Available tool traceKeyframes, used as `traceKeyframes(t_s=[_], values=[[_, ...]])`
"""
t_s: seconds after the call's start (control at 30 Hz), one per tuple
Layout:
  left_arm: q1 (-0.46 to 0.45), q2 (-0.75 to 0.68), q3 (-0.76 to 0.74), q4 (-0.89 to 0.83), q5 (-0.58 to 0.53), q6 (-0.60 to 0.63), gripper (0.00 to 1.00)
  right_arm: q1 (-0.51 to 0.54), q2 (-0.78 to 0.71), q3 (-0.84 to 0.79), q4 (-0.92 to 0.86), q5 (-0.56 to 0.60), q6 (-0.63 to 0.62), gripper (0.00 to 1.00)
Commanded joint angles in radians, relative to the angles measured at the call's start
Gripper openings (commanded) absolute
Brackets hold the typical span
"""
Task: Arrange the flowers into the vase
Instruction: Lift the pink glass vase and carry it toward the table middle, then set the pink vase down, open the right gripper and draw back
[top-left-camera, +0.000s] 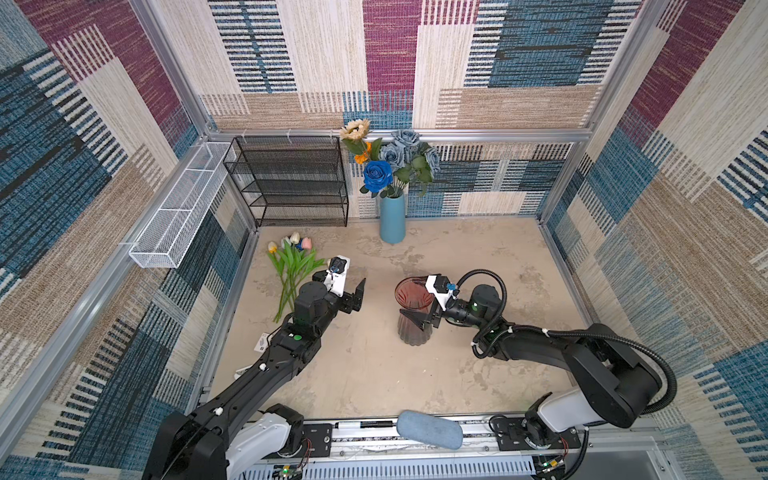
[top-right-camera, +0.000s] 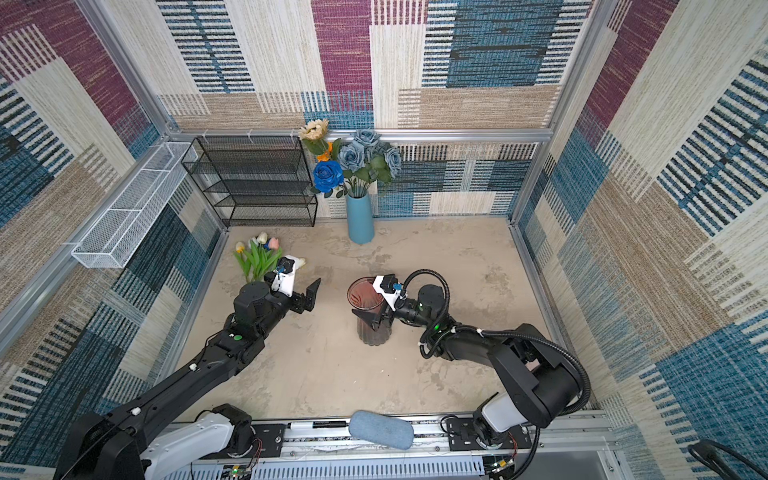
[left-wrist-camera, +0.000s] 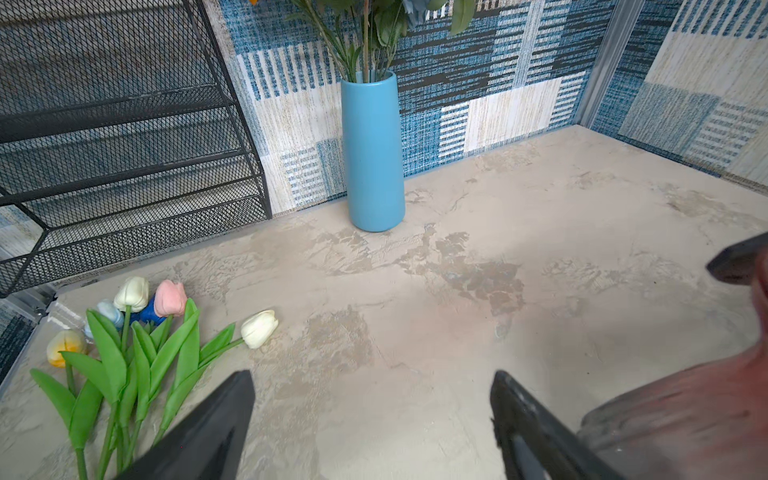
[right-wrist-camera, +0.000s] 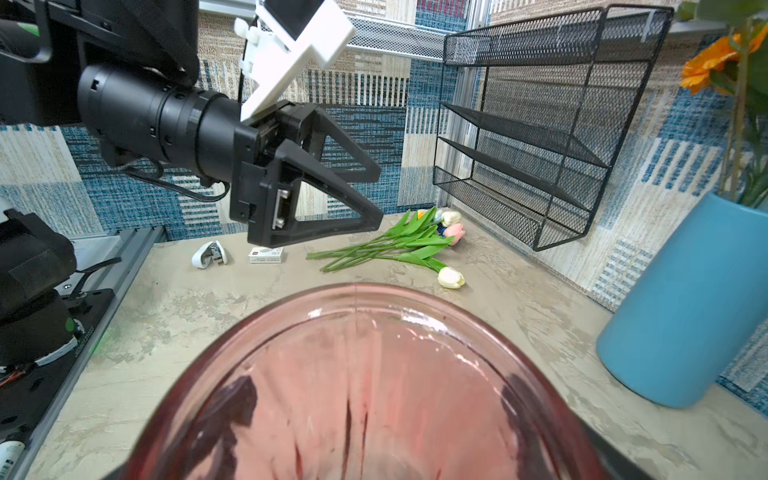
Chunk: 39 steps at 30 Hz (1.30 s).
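Nearest me, a blue-grey pad (top-left-camera: 430, 428) lies on the front rail. Further in, the right gripper (top-left-camera: 415, 301) is at the pink glass vase (top-left-camera: 412, 332), which stands upright in the middle of the bench (top-left-camera: 374, 374). Its fingers are spread wide to either side of the vase's top, and I can't tell whether they touch the glass. Across from it the left gripper (right-wrist-camera: 380, 196) hangs above bare bench, fingers well apart. Just beyond, the tulips (top-left-camera: 291, 266) lie in a bunch by the left edge, with one white tulip (left-wrist-camera: 259, 328) a little apart from the rest. Against the back wall the blue vase (top-left-camera: 392, 218) holds dusty-blue roses (top-left-camera: 405, 143), a deep-blue rose (top-left-camera: 377, 174), a sunflower (top-left-camera: 355, 129) and a marigold (top-left-camera: 362, 157), just beside a black mesh rack (top-left-camera: 291, 183).
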Motion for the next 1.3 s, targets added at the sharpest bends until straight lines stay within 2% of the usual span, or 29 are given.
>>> traceKeyframes(t_s=[0.0, 0.03, 0.13, 0.37, 0.63, 0.73, 1.0, 1.03, 1.1, 1.13, 1.27], values=[[0.002, 0.017, 0.014, 0.027, -0.006, -0.012, 0.91, -0.003, -0.003, -0.006, 0.049, 0.012, -0.040, 1.00], [0.002, 0.022, 0.017, 0.031, -0.004, -0.011, 0.91, -0.004, 0.009, -0.007, 0.055, 0.007, -0.041, 1.00], [0.002, 0.034, 0.030, 0.032, 0.004, -0.011, 0.91, -0.005, 0.047, -0.026, 0.130, -0.019, -0.025, 0.91], [0.002, 0.016, 0.039, 0.006, -0.006, 0.006, 0.91, -0.005, 0.118, 0.024, 0.205, -0.064, 0.004, 0.79], [0.004, -0.014, 0.032, 0.006, -0.030, 0.021, 0.91, -0.005, 0.256, 0.210, 0.272, -0.154, 0.073, 0.59], [0.004, -0.014, 0.033, 0.003, -0.029, 0.012, 0.91, -0.005, 0.323, 0.255, 0.355, -0.154, 0.123, 0.59], [0.004, -0.028, 0.021, 0.014, -0.033, 0.009, 0.91, -0.005, 0.471, 0.346, 0.422, -0.161, 0.135, 0.66], [0.004, -0.030, 0.020, 0.013, -0.033, 0.009, 0.91, -0.005, 0.474, 0.350, 0.413, -0.161, 0.132, 0.69], [0.004, -0.033, 0.022, 0.008, -0.034, 0.010, 0.91, -0.005, 0.471, 0.355, 0.374, -0.150, 0.120, 0.92], [0.004, -0.034, 0.024, 0.005, -0.033, 0.010, 0.91, -0.005, 0.467, 0.350, 0.365, -0.144, 0.115, 0.98], [0.004, -0.030, 0.028, 0.004, -0.035, 0.019, 0.91, -0.005, 0.455, 0.336, 0.314, -0.130, 0.094, 1.00]])
